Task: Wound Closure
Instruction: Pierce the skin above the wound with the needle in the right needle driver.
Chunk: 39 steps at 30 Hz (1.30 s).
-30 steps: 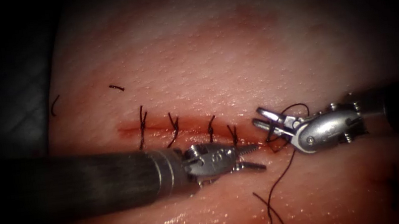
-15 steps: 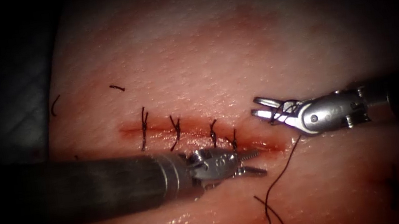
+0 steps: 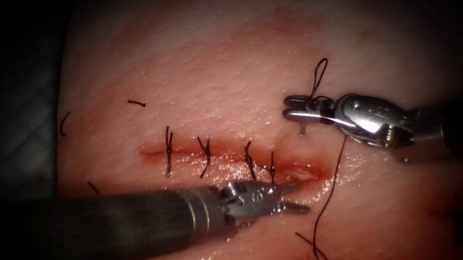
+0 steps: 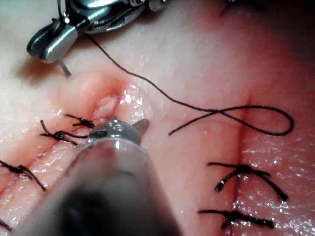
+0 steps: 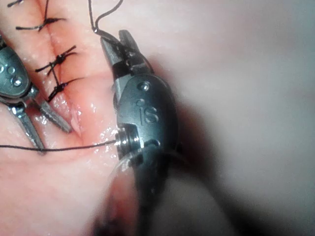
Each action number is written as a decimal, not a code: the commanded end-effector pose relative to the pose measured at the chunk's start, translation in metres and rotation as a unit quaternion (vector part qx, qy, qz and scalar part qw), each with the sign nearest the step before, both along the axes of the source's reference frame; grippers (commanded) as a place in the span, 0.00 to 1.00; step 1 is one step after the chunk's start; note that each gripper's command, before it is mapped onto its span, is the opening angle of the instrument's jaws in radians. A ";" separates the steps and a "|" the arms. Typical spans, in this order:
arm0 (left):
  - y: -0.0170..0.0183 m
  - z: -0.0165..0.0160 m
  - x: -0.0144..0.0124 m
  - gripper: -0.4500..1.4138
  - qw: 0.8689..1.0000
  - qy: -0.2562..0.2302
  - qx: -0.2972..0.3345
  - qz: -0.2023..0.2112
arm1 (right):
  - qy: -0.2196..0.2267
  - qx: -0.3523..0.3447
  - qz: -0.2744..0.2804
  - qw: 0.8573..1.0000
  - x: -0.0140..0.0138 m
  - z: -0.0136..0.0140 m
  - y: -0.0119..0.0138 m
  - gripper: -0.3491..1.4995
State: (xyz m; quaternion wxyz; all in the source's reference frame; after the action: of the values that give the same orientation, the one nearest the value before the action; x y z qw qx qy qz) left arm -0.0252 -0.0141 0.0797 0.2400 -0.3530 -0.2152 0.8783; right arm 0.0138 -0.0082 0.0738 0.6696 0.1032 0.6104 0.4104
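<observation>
1. Pale pink tissue [image 3: 223, 60] spreads under both tools, glistening with red fluid [image 3: 307, 172] at the unstitched right end of the cut [image 3: 228, 154].
2. Four knotted stitches [image 3: 206, 154] cross the cut, all just behind and beside the left arm's tool [image 3: 293, 197].
3. That left tool lies low along the near edge of the cut, its jaws parted a little and holding nothing, tips at the open wound end.
4. Up and to the right of it, past the cut's right end and lifted off the tissue, the right arm's tool [image 3: 294, 110] has its jaws closed on the needle [image 3: 302, 130].
5. A short length of needle pokes out below those jaws, pressed into the skin beside the open wound end; where along its curve it is held cannot be told.
6. Thread [image 3: 327, 186] loops above the right tool's tips, then trails from under its wrist down across the tissue toward the near edge.
7. Loose cut ends of thread [image 3: 135, 102] lie well away from both tools on the far left.
</observation>
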 end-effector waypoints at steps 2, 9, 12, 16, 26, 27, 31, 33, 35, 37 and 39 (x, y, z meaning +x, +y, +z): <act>-0.0002 0.0007 -0.0004 0.32 1.000 -0.001 0.000 0.001 | 0.022 0.056 0.010 0.998 0.0011 0.0005 0.0001 0.00; -0.0001 0.0010 -0.0001 0.32 1.000 -0.001 0.000 0.002 | 0.065 0.219 0.039 0.973 0.0014 0.0010 -0.0001 0.00; 0.0000 0.0012 0.0001 0.32 1.000 -0.002 0.000 0.002 | 0.067 0.269 0.043 0.960 0.0016 0.0011 -0.0006 0.00; 0.0002 0.0015 0.0004 0.32 1.000 -0.003 0.000 0.003 | 0.072 0.319 0.048 0.944 0.0018 0.0010 -0.0014 0.00; 0.0007 0.0020 0.0011 0.32 1.000 -0.001 -0.001 0.003 | 0.133 0.436 0.030 0.889 0.0032 0.0008 -0.0045 0.00; 0.0008 0.0020 0.0011 0.32 1.000 -0.001 -0.001 0.003 | 0.138 0.443 0.026 0.886 0.0034 0.0007 -0.0048 0.00; 0.0009 0.0023 0.0016 0.32 1.000 -0.002 -0.001 0.005 | 0.161 0.468 0.006 0.869 0.0051 0.0002 -0.0067 0.00; 0.0011 0.0023 0.0018 0.32 1.000 -0.001 -0.001 0.005 | 0.169 0.482 0.001 0.860 0.0058 -0.0002 -0.0074 0.00; 0.0012 0.0023 0.0021 0.32 1.000 0.000 -0.002 0.005 | 0.174 0.489 -0.004 0.855 0.0062 -0.0007 -0.0080 0.00; 0.0013 0.0024 0.0023 0.32 1.000 0.001 -0.003 0.005 | 0.178 0.500 -0.010 0.847 0.0065 -0.0013 -0.0086 0.00; 0.0014 0.0024 0.0025 0.32 1.000 0.000 -0.002 0.005 | 0.171 0.506 -0.011 0.846 0.0067 -0.0017 -0.0092 0.00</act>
State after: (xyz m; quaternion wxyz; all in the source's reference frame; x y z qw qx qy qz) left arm -0.0221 -0.0124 0.0816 0.2348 -0.3516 -0.2143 0.8805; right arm 0.0199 -0.0171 0.0717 0.4140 0.5026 0.4195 0.6325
